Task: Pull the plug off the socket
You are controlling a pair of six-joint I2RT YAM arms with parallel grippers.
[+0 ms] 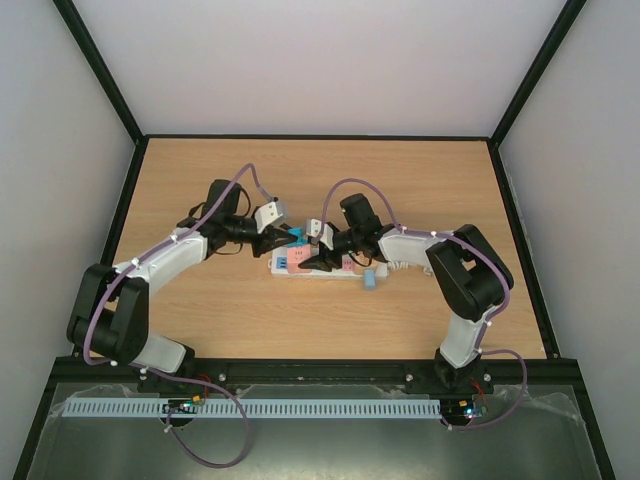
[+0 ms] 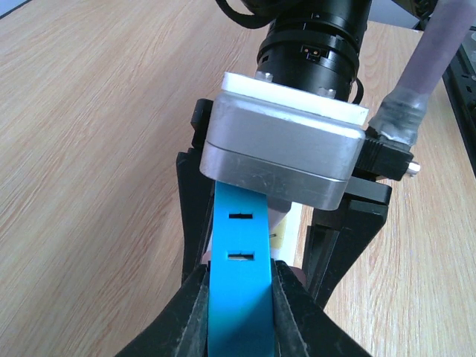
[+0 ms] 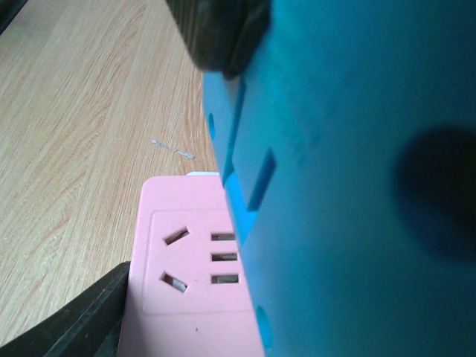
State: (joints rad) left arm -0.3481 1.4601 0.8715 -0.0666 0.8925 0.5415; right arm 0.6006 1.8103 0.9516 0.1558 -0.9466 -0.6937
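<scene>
The socket [image 1: 345, 266] is a long white strip lying mid-table, and its pink outlet [image 3: 186, 297] fills the lower left of the right wrist view. A bright blue plug block [image 1: 296, 237] with two slots stands at the strip's left end. My left gripper [image 2: 239, 281] is shut on this plug [image 2: 238, 312], one finger on each side. My right gripper [image 1: 318, 258] is down over the socket beside the plug. One black finger [image 3: 82, 320] presses the pink outlet's side, while the plug [image 3: 357, 223] hides the other. The plug's pins are hidden.
The two wrists nearly touch above the strip, with the right arm's silver camera box [image 2: 282, 149] just beyond the left fingers. A pale blue piece [image 1: 372, 280] and a white cord [image 1: 402, 265] sit at the strip's right end. Black frame rails [image 1: 120, 215] border the wooden table.
</scene>
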